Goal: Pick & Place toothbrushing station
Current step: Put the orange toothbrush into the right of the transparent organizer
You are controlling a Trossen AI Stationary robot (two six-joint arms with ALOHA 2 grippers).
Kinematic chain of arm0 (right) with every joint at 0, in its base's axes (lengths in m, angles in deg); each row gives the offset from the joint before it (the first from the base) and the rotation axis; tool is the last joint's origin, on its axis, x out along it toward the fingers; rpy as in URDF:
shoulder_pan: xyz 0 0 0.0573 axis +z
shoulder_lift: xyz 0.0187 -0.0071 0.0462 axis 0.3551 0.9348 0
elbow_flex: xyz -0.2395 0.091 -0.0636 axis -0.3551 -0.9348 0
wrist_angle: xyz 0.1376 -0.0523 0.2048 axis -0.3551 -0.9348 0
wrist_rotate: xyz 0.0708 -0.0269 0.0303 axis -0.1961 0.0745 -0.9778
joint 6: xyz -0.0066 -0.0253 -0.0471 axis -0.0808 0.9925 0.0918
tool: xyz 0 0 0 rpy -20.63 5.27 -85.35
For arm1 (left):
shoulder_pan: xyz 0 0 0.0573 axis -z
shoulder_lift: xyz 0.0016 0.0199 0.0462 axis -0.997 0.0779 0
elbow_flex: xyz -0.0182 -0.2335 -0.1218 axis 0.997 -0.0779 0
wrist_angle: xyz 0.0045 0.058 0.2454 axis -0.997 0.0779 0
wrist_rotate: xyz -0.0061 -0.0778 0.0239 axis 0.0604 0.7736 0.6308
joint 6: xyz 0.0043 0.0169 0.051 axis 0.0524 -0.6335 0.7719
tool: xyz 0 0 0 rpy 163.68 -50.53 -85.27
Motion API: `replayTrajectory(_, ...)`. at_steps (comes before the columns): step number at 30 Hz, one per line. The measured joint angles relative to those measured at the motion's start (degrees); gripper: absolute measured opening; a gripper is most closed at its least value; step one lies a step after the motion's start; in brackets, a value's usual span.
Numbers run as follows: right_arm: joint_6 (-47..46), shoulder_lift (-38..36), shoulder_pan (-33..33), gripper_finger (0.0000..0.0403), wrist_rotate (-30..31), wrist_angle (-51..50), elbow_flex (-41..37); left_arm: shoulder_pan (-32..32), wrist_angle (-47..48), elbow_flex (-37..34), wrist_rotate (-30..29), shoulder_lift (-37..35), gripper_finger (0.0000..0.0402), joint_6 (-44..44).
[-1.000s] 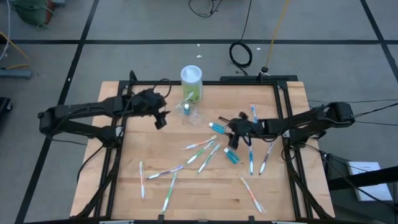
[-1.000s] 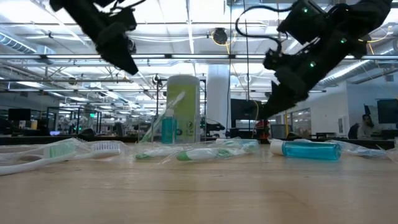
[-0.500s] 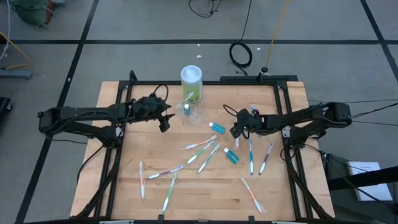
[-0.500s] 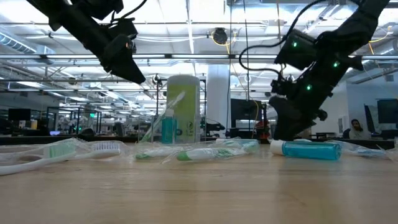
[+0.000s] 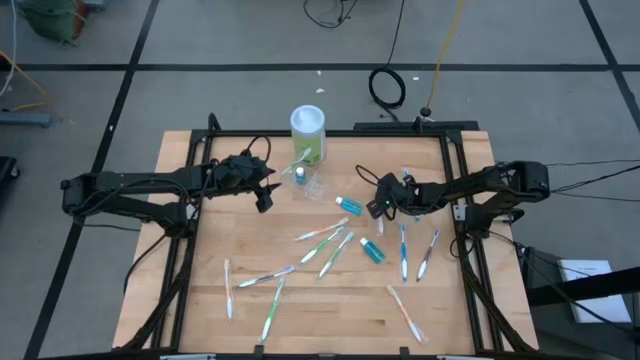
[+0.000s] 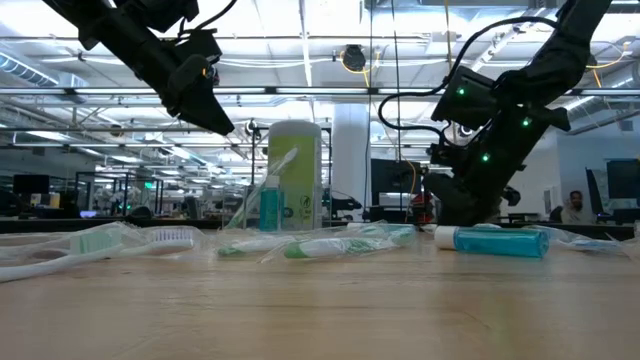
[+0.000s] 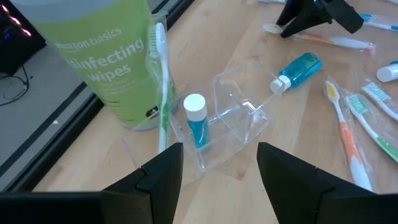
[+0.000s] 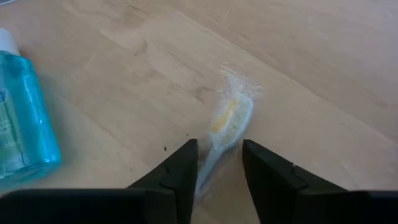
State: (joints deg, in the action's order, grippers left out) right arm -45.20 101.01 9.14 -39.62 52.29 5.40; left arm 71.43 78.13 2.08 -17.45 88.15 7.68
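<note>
The toothbrushing station (image 7: 233, 121) is a clear plastic holder standing on the table just in front of the green wipes canister (image 5: 308, 135). A small blue tube with a white cap (image 7: 196, 121) and a white toothbrush (image 7: 163, 81) stand in it. My left gripper (image 5: 264, 197) is open and hovers above the table left of the station (image 5: 308, 183), pointing at it. My right gripper (image 5: 376, 208) is open and low at the table. Its fingers stand on either side of a wrapped toothbrush (image 8: 227, 121) lying flat; I cannot tell whether they touch it.
Two small blue bottles (image 5: 349, 204) (image 5: 372, 250) lie near my right gripper, one right beside it (image 8: 22, 124). Several wrapped toothbrushes (image 5: 322, 236) are scattered over the middle, right and near parts of the wooden table (image 5: 200, 300).
My right gripper has come down from above the table to the tabletop, moving a little toward the far right, and now straddles a wrapped toothbrush. My left gripper shifted slightly toward the station and lower, then kept still.
</note>
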Motion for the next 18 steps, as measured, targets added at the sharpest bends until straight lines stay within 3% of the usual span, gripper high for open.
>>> replayTrajectory(8, -2.51, -0.08, 0.09, 0.0014, -0.25, 2.35, -0.13, 0.0, 0.24, 0.0, 0.11, 0.0, 0.0212, -0.82)
replayTrajectory(13, -2.25, -2.05, 0.1, 0.0017, -1.08, 2.19, -0.28, 0.0, 0.28, 0.0, 0.18, 0.0, 0.0212, -1.94)
replayTrajectory(18, 3.49, -6.25, 0.11, 0.0008, 1.99, 10.14, -0.31, 0.0, 0.29, 0.0, 0.18, 0.0, 0.0212, -2.04)
